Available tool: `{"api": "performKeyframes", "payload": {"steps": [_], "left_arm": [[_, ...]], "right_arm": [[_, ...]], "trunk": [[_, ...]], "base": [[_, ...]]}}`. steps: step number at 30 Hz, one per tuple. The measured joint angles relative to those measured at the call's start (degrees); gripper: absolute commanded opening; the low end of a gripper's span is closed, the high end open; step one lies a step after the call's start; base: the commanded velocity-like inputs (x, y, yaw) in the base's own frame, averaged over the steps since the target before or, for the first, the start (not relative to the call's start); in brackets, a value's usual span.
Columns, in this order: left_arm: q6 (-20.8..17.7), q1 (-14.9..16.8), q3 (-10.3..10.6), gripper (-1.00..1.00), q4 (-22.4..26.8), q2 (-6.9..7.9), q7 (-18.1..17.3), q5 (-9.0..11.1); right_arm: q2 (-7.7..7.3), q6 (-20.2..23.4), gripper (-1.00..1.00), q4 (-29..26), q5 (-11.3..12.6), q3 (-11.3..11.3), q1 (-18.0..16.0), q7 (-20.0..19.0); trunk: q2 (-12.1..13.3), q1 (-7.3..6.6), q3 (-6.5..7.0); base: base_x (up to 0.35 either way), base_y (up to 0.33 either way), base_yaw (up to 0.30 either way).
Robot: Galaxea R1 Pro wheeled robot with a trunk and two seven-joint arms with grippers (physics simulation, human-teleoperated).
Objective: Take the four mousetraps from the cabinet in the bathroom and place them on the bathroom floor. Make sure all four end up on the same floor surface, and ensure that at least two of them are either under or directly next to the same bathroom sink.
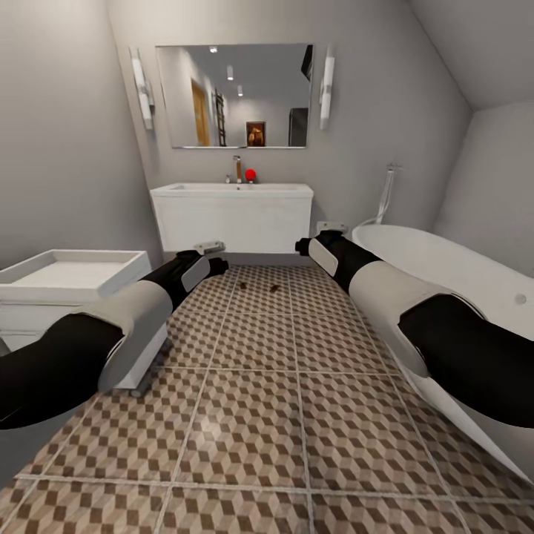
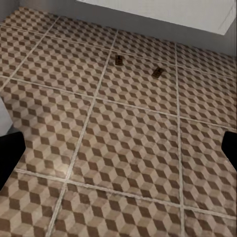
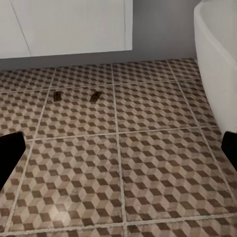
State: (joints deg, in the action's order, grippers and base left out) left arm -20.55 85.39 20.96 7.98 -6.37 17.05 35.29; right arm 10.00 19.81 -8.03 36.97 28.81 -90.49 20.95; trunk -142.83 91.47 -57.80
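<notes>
Two small mousetraps lie side by side on the cube-patterned bathroom floor (image 1: 252, 415), just in front of the white wall-hung sink unit (image 1: 231, 216). The left one (image 1: 242, 284) (image 2: 119, 60) (image 3: 58, 95) and the right one (image 1: 274, 288) (image 2: 158, 72) (image 3: 95, 96) sit a short way apart. My left gripper (image 1: 210, 246) (image 2: 118, 155) hangs open above the tiles, holding nothing. At the same height my right gripper (image 1: 331, 227) (image 3: 118, 148) is open and empty too. Both are well short of the traps. The other mousetraps and the orange-brown cabinet are out of view.
A white bathtub (image 1: 452, 267) runs along the right wall. A second white basin unit (image 1: 74, 276) stands at the left, close to my left arm. A mirror (image 1: 233, 95) hangs above the far sink, with a tap and a red ball (image 1: 250, 175) on its top.
</notes>
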Motion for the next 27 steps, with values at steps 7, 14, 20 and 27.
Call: {"api": "performKeyframes", "payload": {"steps": [7, 14, 20, 27], "left_arm": [[0.28, -0.02, 0.00, 1.00, -0.77, -0.06, -0.72, 0.02], [0.53, -0.01, 0.01, 1.00, -1.69, -0.07, -0.92, 0.00], [0.59, -0.01, 0.01, 1.00, -2.03, -0.07, -0.95, 0.00], [0.56, -0.02, 0.03, 1.00, -2.18, -0.12, -0.96, -0.06]], "right_arm": [[0.00, -0.05, 1.00, 0.21, -0.09, 0.04, -0.06, 0.00], [0.00, -0.07, 1.00, 0.26, -0.12, 0.04, -0.04, -0.03], [0.00, -0.07, 1.00, 0.33, -0.07, 0.01, -0.01, -0.07], [0.00, -0.17, 1.00, 0.35, 0.01, 0.00, 0.00, -0.08]], "trunk": [[2.81, -1.54, 1.26], [5.61, -3.08, 2.51], [8.02, -4.39, 3.59], [10.83, -5.93, 4.85]], "base": [[0.000, 0.000, 0.000], [0.000, 0.000, 0.000], [0.000, 0.000, 0.000], [0.000, 0.000, 0.000]]}}
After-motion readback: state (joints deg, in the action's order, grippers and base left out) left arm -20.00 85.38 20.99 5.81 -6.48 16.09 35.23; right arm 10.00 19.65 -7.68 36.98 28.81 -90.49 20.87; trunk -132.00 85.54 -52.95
